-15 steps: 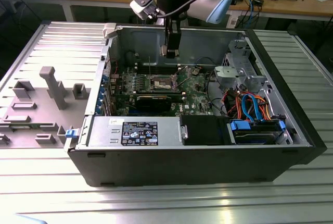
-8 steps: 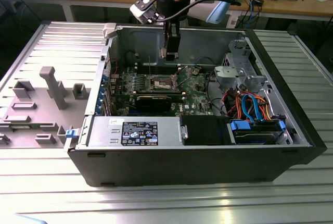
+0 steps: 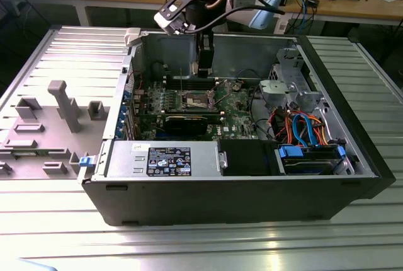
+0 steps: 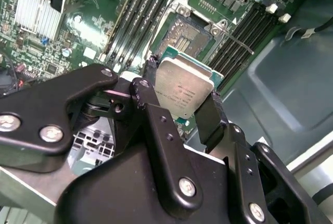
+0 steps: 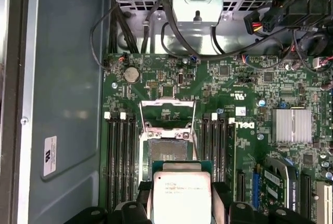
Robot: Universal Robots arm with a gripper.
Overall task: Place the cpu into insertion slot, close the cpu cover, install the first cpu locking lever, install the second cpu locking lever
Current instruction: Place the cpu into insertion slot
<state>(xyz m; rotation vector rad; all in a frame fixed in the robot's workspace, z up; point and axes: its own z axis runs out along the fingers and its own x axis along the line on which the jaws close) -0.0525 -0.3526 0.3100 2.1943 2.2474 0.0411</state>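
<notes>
In both wrist views my gripper (image 4: 179,91) (image 5: 181,199) is shut on the cpu (image 4: 183,89) (image 5: 181,188), a flat silver-grey square on a green carrier edge, with a black finger (image 4: 208,112) pressed against each of two opposite sides. The chip hangs above the motherboard, just short of the insertion slot (image 4: 184,35) (image 5: 169,150), whose tan contact field lies bare. The cpu cover (image 5: 167,102) stands flipped open on the slot's far side. A thin locking lever (image 4: 237,39) sticks out beside the slot. In the exterior view my gripper (image 3: 203,74) reaches down into the open computer case above the slot (image 3: 195,99).
Black memory slots (image 5: 118,156) flank the socket on both sides. A finned heat sink (image 5: 290,125) and an expansion card (image 3: 186,123) lie nearby. Drive cage (image 3: 289,82), cable bundle (image 3: 302,126) and power supply (image 3: 164,157) fill the case. A grey fixture tray (image 3: 56,107) lies at the exterior view's left.
</notes>
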